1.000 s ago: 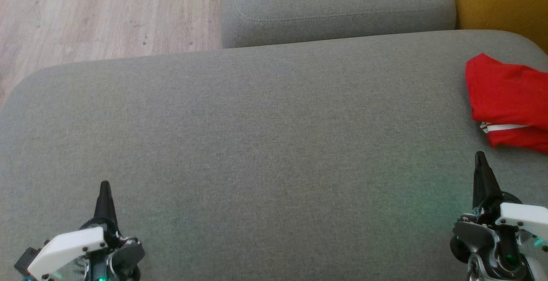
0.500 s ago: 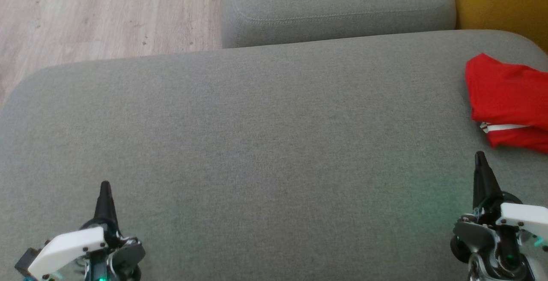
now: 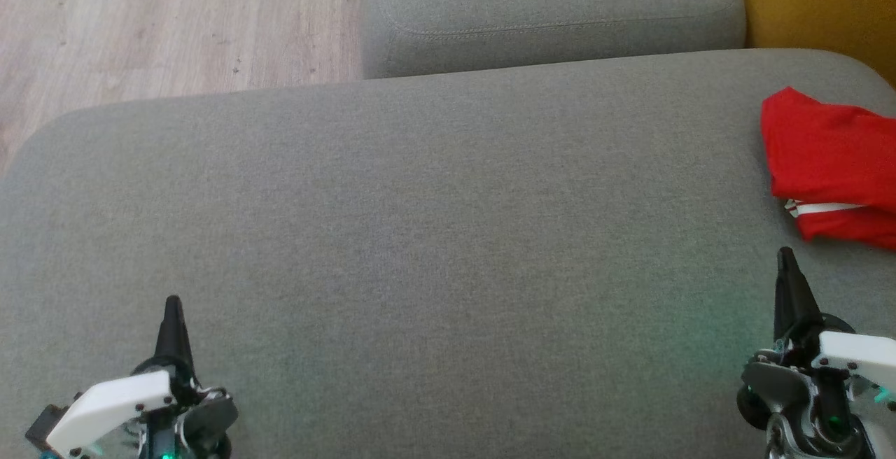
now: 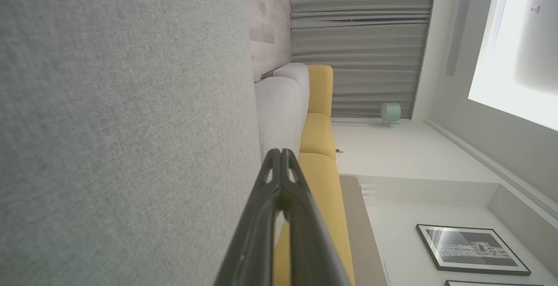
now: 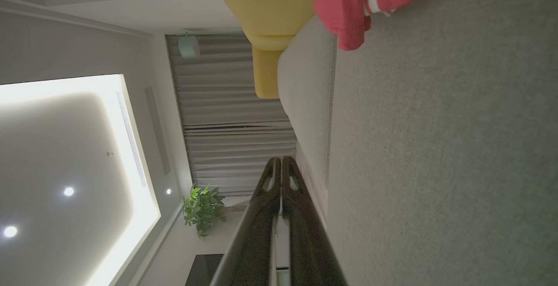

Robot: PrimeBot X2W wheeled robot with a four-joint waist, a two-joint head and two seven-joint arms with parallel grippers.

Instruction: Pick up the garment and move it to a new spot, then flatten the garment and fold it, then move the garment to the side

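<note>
Head view: your left gripper (image 3: 172,304) and right gripper (image 3: 785,255) hover clenched above the grey cushion (image 3: 448,221). The red garment (image 3: 826,165) sits bunched at its right edge, near your right gripper, with the yellow sofa beyond. Left wrist view: a yellow sofa (image 4: 320,177), curtains (image 4: 362,37), a framed picture (image 4: 473,249). Right wrist view: a potted plant (image 5: 201,209).

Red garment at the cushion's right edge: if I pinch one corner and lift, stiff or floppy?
Likely floppy: the red garment lies in soft rumpled folds, so it should drape when lifted. Probably light; the fabric looks thin. The gray cushion is textured weave, so pushing may bunch it rather than slide.
</note>
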